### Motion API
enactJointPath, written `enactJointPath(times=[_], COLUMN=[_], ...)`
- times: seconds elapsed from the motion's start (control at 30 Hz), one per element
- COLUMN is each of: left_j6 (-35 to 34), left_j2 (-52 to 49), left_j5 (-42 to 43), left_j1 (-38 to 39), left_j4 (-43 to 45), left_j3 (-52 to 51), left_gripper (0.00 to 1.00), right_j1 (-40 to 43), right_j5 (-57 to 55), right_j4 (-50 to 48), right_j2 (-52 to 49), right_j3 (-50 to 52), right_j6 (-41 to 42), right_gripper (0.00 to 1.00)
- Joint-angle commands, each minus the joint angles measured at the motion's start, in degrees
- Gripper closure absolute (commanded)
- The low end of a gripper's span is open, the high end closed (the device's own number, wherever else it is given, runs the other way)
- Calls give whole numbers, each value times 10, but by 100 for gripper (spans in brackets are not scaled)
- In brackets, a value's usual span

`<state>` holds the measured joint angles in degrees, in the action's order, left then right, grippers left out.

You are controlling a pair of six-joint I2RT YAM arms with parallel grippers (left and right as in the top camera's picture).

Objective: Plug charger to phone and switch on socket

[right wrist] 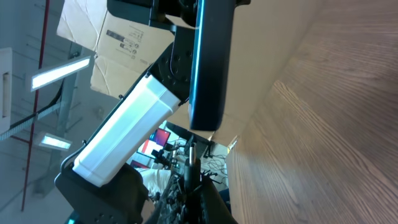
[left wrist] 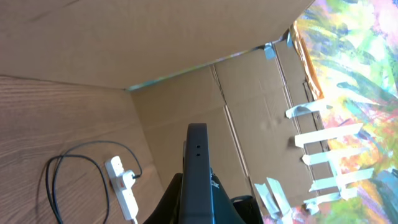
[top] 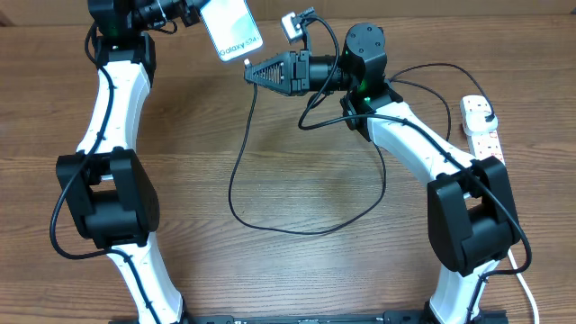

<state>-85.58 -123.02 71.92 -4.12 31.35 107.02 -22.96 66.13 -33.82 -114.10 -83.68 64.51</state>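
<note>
Charger: connector end pinched in closed right gripper, just below bottom edge of phone; cannot tell if seated. Closed left gripper clamps phone, raised off table. Cable light and floppy, so grip stiff connector. Phone rigid, slick, fragile, so hold by edges. Socket well apart, far right.

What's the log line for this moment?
left jaws: shut on phone | right jaws: shut on charger tip by phone | socket: far right, untouched
</note>
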Motion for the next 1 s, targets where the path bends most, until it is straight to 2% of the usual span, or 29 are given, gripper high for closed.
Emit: enactJointPath(times=[0.0,0.97], left_j6=[-10,-18], left_j2=[9,9], left_j5=[12,14], left_j1=[0,9], left_j4=[6,6], left_j3=[11,11], left_gripper=[96,96], right_j1=[2,2], right_j5=[-18,-21], right_j4=[-4,-20], right_j2=[-1,-1], right_j3=[-13,-13], right_j6=[10,15], right_gripper=[96,96])
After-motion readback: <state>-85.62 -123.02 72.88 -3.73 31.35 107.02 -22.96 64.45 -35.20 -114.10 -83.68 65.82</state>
